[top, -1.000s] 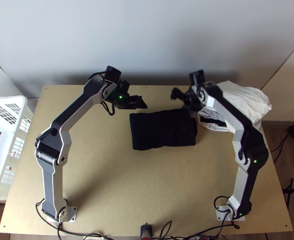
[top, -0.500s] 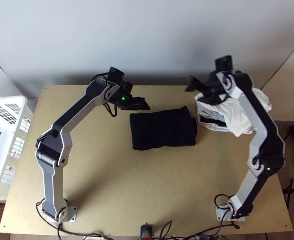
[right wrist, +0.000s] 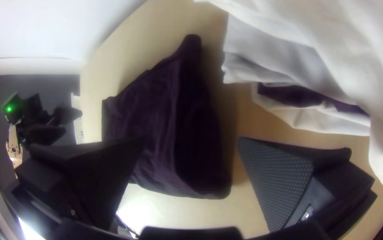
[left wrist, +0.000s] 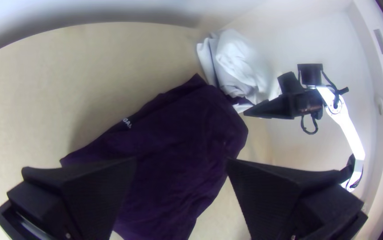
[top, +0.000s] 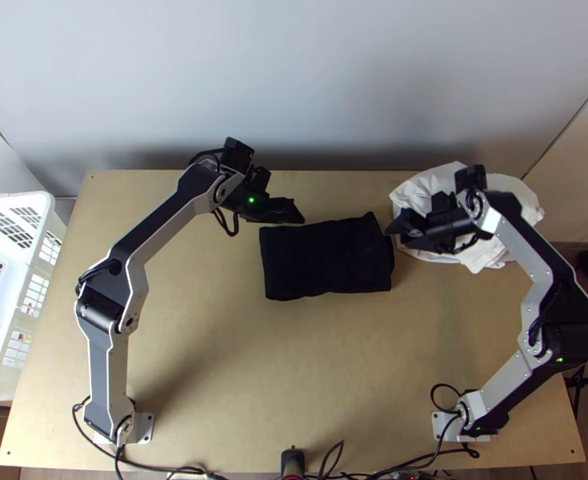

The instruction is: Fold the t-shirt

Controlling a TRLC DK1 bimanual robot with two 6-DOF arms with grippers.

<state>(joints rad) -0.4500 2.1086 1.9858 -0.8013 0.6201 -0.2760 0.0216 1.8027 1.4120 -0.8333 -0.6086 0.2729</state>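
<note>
The left gripper (top: 297, 216) gapes in its own wrist view, its two broad black fingers spread wide with dark cloth beyond the gap. In the top view it points rightward beside the far edge of the dark t-shirt (top: 326, 260), near that edge's left part. Behind it, the left arm (top: 164, 226) slants back down to a bent elbow, then runs almost straight to its base at the lower left.

The right gripper (top: 398, 234) points left toward the shirt's right end, its fingers wide apart and nothing between their tips in its own wrist view. The right arm (top: 526, 244) angles outward over a bunched white cloth (top: 518, 200), its elbow thrust past the right edge of the light wooden table (top: 214, 344), before cutting back inward to its base at the lower right.

The t-shirt lies folded into a compact, roughly rectangular bundle on the table's far half, between the two grippers. Just right of it sits the white cloth, with a dark piece of fabric (right wrist: 289, 95) tucked among its folds. A white basket (top: 14, 300) stands at the table's left side.
</note>
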